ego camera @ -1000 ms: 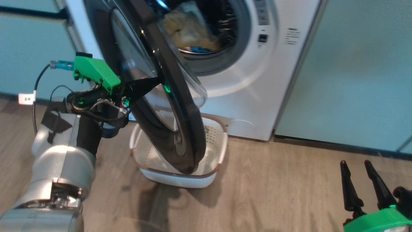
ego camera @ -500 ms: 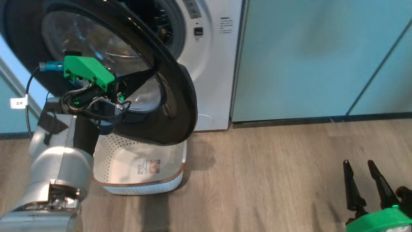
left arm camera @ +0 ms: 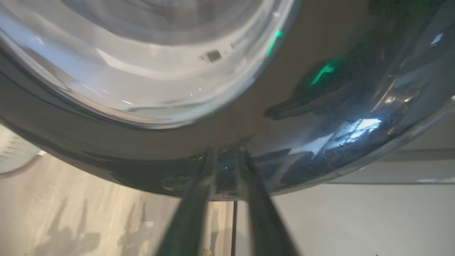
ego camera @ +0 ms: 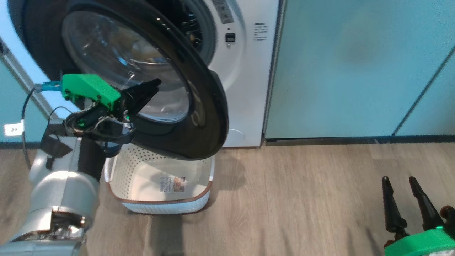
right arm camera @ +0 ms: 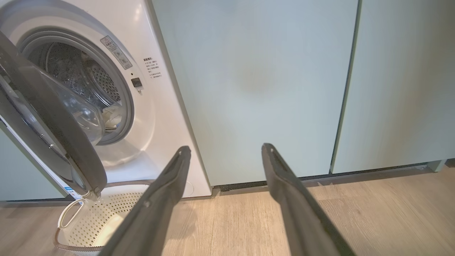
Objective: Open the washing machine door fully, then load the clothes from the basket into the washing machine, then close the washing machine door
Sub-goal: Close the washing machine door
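The washing machine (ego camera: 245,71) stands with its round black door (ego camera: 199,121) partly swung across the opening. My left gripper (ego camera: 154,85) is just starting to open, its tips at the door's (left arm camera: 249,117) glossy outer face just below the glass bowl. Pale clothes (right arm camera: 113,119) lie inside the steel drum. Under the door, the cream basket (ego camera: 121,170) sits on the floor in front of the machine, with only a label sticker on its base. My right gripper (ego camera: 398,177) hangs open and empty low at the right, far from the machine (right arm camera: 156,117); its fingers (right arm camera: 167,192) frame the cabinet.
Pale teal cabinet panels (ego camera: 355,71) stand right of the machine, with another teal panel (ego camera: 14,99) on its left. Wood floor (ego camera: 302,199) stretches open between the basket and my right gripper. The door's lower edge overhangs the basket (right arm camera: 89,220).
The head view has swung. The door has turned from edge-on to partly across the opening, with my left gripper on its outer face. The right gripper has moved a little sideways.
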Controlling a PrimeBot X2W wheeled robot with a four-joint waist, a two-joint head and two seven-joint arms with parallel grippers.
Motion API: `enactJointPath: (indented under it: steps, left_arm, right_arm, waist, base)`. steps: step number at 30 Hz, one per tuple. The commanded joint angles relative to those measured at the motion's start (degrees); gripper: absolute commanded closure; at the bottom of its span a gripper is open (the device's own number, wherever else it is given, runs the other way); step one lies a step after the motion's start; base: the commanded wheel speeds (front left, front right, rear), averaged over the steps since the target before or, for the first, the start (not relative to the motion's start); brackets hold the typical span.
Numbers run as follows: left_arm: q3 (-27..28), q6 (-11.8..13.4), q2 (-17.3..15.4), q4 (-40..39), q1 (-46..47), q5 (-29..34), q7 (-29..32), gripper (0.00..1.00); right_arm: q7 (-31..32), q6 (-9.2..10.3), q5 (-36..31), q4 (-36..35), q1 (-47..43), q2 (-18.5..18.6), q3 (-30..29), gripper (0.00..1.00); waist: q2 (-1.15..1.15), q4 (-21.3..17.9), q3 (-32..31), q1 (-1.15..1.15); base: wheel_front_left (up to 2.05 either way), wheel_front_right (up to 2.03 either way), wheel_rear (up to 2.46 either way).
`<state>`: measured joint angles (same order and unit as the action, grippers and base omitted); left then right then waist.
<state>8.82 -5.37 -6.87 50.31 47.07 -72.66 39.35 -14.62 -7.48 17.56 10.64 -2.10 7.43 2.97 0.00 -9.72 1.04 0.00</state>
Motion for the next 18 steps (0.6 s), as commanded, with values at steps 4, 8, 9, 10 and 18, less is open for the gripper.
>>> enactJointPath:
  steps: [4, 8, 9, 10, 18]
  left_arm:
    - [0.2, -1.4, -5.9, -2.6, -0.5, 3.9, -5.8, 0.0]
    - [-1.6, -2.0, -8.3, -5.2, -2.2, 7.7, -12.0, 0.0]
    - [-2.4, -2.0, -9.0, -6.5, -2.8, 8.6, -13.9, 0.0]
    - [-4.1, -2.1, -9.9, -8.9, -3.7, 10.0, -16.0, 0.0]
    - [-17.0, -2.1, -18.7, -18.2, -13.6, 14.9, -35.4, 0.0]
  right_arm:
    - [-0.4, -0.01, -0.3, -2.0, 1.3, 1.0, 0.4, 0.0]
    - [-0.4, -0.01, -0.4, -2.1, 1.6, 0.9, 0.0, 0.0]
    - [-0.4, -0.01, -0.5, -2.1, 1.7, 0.8, -0.1, 0.0]
    - [-0.4, -0.01, -0.5, -2.1, 1.8, 0.8, -0.2, 0.0]
    - [-0.4, -0.01, -0.5, -2.3, 1.7, 0.8, -0.9, 0.0]
  waist:
    - [0.0, 3.4, -0.2, 0.0]
    - [0.0, 4.5, -0.1, 0.0]
    - [0.0, 4.7, 0.0, 0.0]
    - [0.0, 5.0, 0.0, 0.0]
    - [0.0, 6.7, -0.2, 0.0]
  base:
    - [0.0, 0.0, 0.0]
    - [0.0, 0.0, 0.0]
    - [0.0, 0.0, 0.0]
    - [0.0, 0.0, 0.0]
    - [0.0, 0.0, 0.0]
